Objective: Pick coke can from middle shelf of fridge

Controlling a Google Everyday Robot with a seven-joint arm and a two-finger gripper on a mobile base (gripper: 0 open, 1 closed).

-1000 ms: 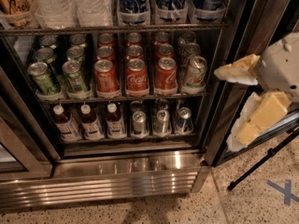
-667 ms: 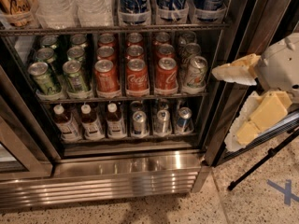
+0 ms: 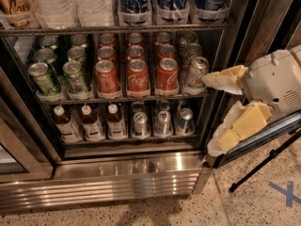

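The fridge (image 3: 122,180) stands open in front of me. Its middle shelf (image 3: 123,99) carries lanes of cans. Three lanes of red coke cans stand in the middle, with front cans in the left lane (image 3: 107,76), the centre lane (image 3: 138,77) and the right lane (image 3: 167,74). Green cans (image 3: 75,76) stand to their left and a silver-white can (image 3: 195,71) to their right. My gripper (image 3: 209,113) is at the right, just outside the fridge frame and level with the middle shelf. It is open and empty, with its upper finger (image 3: 225,79) close to the silver-white can.
The top shelf holds tall bottles (image 3: 134,4). The bottom shelf holds small brown bottles (image 3: 89,124) and silver cans (image 3: 162,122). A dark door edge (image 3: 263,140) and a thin black rod (image 3: 263,166) lie under my arm. A blue X mark (image 3: 288,197) is taped on the floor.
My gripper has moved slightly left toward the fridge opening. The cans have not moved.
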